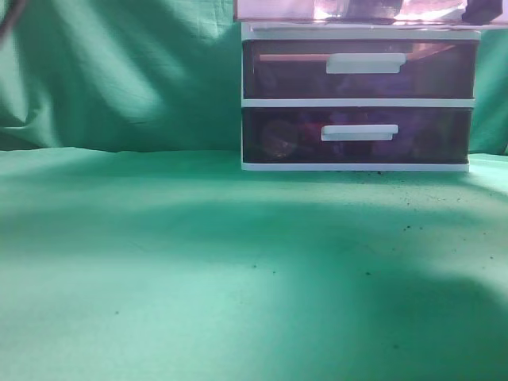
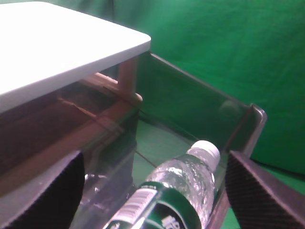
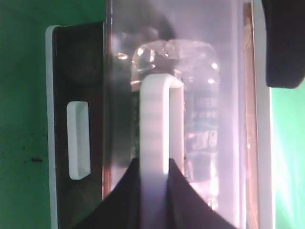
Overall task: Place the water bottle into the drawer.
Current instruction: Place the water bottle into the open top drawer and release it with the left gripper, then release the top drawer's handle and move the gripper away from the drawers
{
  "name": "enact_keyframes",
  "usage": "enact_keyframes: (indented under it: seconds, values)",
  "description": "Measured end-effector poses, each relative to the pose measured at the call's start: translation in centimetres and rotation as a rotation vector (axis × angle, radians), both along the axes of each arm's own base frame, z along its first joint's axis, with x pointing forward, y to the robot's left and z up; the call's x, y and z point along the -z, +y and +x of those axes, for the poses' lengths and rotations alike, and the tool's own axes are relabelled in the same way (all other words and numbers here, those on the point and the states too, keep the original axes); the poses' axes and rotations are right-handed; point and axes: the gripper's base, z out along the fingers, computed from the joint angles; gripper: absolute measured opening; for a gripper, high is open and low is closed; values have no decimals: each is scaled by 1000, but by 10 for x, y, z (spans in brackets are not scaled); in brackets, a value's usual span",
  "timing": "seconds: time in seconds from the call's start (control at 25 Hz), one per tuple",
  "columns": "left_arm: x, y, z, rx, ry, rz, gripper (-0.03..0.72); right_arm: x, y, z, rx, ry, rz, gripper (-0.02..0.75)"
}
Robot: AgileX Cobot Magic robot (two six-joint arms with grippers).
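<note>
The reddish-pink top drawer (image 1: 349, 9) stands pulled out of the white-framed cabinet (image 1: 357, 101). In the left wrist view the clear water bottle (image 2: 186, 181), with a green label and a white cap, lies tilted inside the drawer (image 2: 190, 105). My left gripper (image 2: 156, 160) is open, with its black fingers wide apart on either side of the bottle and not touching it. In the right wrist view my right gripper (image 3: 161, 167) is shut on the drawer's white bar handle (image 3: 161, 124). The bottle (image 3: 200, 95) shows through the drawer front behind it.
Two darker purple drawers (image 1: 357, 70) with white handles sit shut below. The cabinet's white top (image 2: 57, 43) overhangs the drawer's rear. Green cloth (image 1: 198, 270) covers the table and backdrop. A black finger (image 3: 283, 43) shows at the drawer's far side.
</note>
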Motion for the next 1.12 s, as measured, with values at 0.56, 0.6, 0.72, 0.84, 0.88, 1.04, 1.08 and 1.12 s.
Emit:
enact_keyframes:
  seconds: [0.56,0.6,0.72,0.84,0.88,1.04,1.08,1.12]
  values:
    - [-83,64,-34,-61,-210,29,0,-2,0,1,-1,-13,-2,97]
    - [-84,72,-37,-80,-208,32,0,-3,0,1,-1,-13,-3,97]
    - [-83,95,-49,-152,-185,41,0,-12,4,12,0,-37,-4,97]
    - [-75,117,-69,-230,-151,54,0,-20,5,29,14,-59,3,97]
    - [-70,123,-79,-243,-139,62,0,-22,4,36,24,-64,1,97]
    - [-50,141,-119,-252,-75,79,0,-26,-5,66,61,-84,-23,97]
    - [-46,145,-129,-243,-55,73,0,-27,-7,74,66,-90,-33,97]
    - [-38,146,-137,-226,-24,75,0,-27,-8,80,66,-98,-45,97]
